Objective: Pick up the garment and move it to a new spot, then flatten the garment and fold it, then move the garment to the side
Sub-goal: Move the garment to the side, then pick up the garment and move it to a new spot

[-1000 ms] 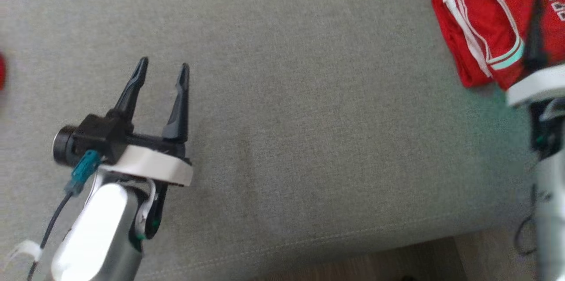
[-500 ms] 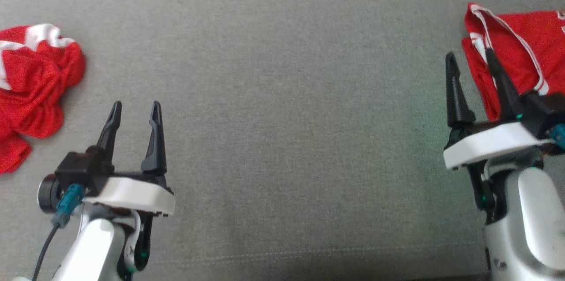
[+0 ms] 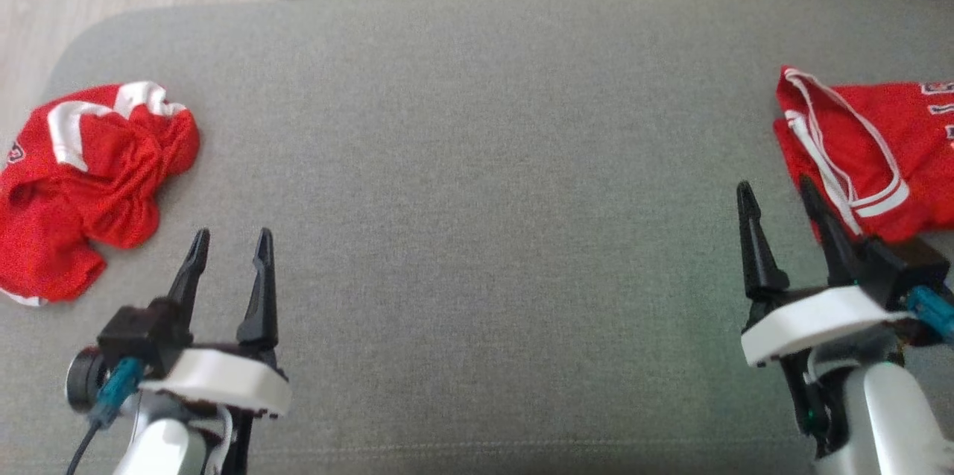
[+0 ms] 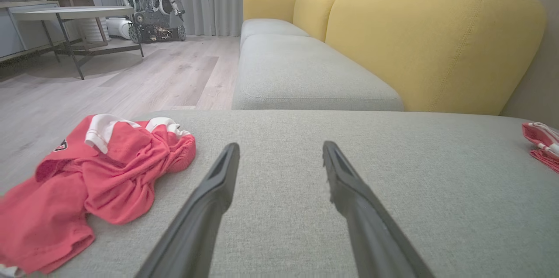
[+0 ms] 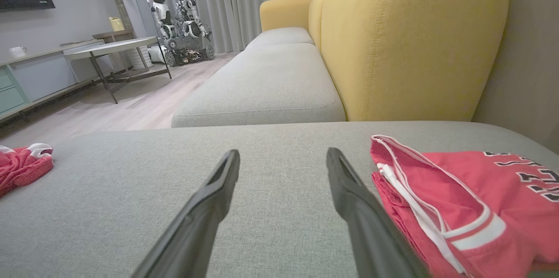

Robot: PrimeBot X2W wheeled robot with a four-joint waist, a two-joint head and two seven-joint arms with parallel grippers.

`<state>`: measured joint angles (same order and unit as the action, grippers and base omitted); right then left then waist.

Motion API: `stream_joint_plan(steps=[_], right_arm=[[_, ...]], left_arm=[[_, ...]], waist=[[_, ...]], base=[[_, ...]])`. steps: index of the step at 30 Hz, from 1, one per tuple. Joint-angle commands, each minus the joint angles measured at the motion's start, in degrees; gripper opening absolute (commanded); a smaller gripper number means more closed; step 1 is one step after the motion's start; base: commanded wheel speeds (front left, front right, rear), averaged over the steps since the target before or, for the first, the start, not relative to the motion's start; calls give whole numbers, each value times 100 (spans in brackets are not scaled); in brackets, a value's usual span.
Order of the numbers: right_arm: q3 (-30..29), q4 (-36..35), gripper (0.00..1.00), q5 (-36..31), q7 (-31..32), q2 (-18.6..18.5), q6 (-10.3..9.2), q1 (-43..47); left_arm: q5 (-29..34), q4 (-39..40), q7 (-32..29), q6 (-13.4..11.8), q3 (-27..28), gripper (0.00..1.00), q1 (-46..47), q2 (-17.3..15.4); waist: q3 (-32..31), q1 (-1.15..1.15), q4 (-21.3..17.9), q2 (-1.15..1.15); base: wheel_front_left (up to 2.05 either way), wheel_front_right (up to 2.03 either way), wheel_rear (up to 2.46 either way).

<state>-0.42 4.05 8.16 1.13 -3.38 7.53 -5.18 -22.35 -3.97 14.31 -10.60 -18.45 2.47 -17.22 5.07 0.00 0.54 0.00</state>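
Crumpled red jersey [image 3: 89, 184] is seen at the left edge of the head view, on the grey sofa cushion [image 3: 477, 199], up and to the left of the left gripper [image 3: 232, 236], near it but apart from it. In the left wrist view it is placed at the lower left, outside the left finger rather than between the 2 fingers. Its long axis is judged to run from the upper right down to the lower left of the head view. The left gripper is much the nearer of the 2, so a reach up and to the left in the frame is judged to be called for. The right gripper [image 3: 775, 188] is held at the lower right, well apart from the heap, just beside a folded red jersey [image 3: 864, 154] with white trim. Both grippers are spread wide, and nothing is held in either. The heap is bunched into soft, rounded folds, with white bands shown at its top and 1 small dark mark at its left edge.
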Motion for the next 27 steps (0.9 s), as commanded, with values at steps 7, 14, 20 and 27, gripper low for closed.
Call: stream_joint_plan(steps=[7, 14, 20, 27], right_arm=[[72, -382, 100, 27, 110, 25, -4, 191], [30, -509, 100, 3, 182, 36, -4, 340], [-14, -562, 100, 8, 217, 42, -4, 384], [-40, -565, 100, 6, 232, 46, -4, 382]], left_arm=[[14, 189, 68, 11, 263, 100, -150, -132], [3, 237, 45, -16, 224, 100, -272, -161], [-5, 265, 18, -32, 202, 100, -285, -188], [-7, 269, -3, -55, 176, 100, -234, -208]], waist=[[-341, 0, -29, 0], [-455, 0, -74, 0], [-473, 0, -99, 0], [-460, 0, -96, 0]], base=[[0, 0, 0], [0, 0, 0], [0, 0, 0], [0, 0, 0]])
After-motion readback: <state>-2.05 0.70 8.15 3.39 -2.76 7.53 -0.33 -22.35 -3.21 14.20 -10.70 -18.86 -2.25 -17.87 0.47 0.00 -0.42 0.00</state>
